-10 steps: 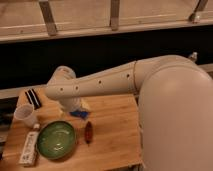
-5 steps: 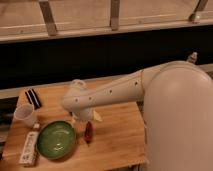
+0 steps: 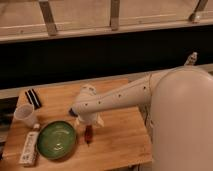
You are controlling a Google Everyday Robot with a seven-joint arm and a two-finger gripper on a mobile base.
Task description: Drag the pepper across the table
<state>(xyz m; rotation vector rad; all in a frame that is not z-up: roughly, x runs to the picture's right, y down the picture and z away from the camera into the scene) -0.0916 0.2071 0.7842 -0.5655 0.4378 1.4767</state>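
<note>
- We see the pepper (image 3: 88,135) lying just right of the green bowl (image 3: 56,140), near the table (image 3: 122,142) front edge.
- The gripper (image 3: 90,122) hangs over its far end; we cannot tell its grip.
- Bare wood opens rightward.

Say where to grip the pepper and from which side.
I'd pinch the pepper at its middle, across its narrow width, coming straight down. It lies flat on the table, slender, long axis pointing roughly toward the camera. The green bowl sits close on its image-left side, so avoid a low sideways approach. The tool hangs over its far end.
</note>
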